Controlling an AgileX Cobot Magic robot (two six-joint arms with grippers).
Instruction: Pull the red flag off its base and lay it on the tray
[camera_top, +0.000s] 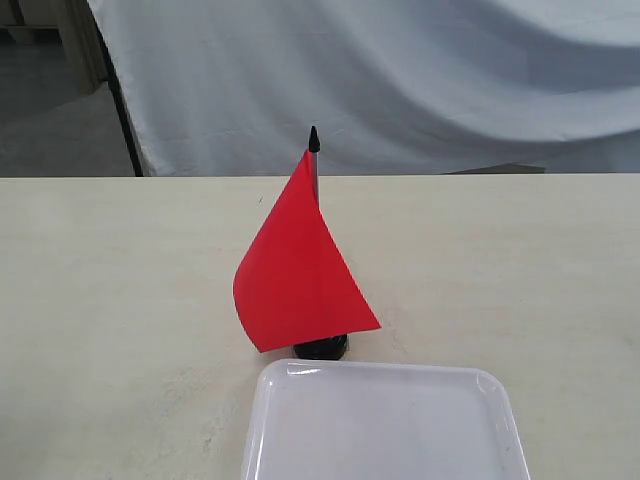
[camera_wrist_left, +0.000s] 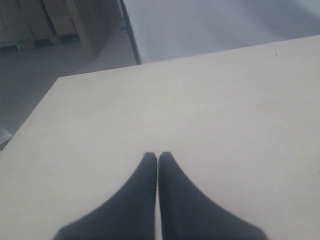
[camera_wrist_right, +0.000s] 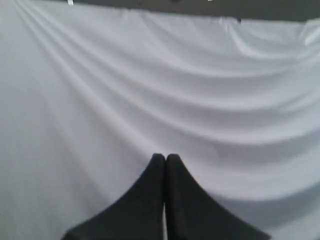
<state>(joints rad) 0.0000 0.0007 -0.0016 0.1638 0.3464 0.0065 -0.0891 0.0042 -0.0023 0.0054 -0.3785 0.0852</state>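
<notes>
I count one red flag (camera_top: 298, 265), one base (camera_top: 322, 348) and one tray (camera_top: 300, 400) on the pale worktop (camera_top: 100, 300). No second copy of any of them shows.

The flag stands upright, its thin pole (camera_top: 316, 170) seated in the small black base. The red sheet hangs down on the left side of the pole and hides most of it. The flag stands about midway between the worktop's left and right edges, well clear of the far edge, where a white cloth (camera_top: 400, 80) hangs. The tray lies by the near edge, cut off by the bottom of the exterior view, with nothing in the part that shows. The base sits just beside the tray's far rim; I cannot tell whether they touch.

I have two grippers, and neither appears in the exterior view. My left gripper (camera_wrist_left: 157, 156) has its two dark fingers pressed together with nothing between them, above bare worktop with one corner of it ahead. My right gripper (camera_wrist_right: 165, 157) is likewise closed on nothing, its two fingers meeting at the tips, and it faces only the folds of the cloth.
</notes>
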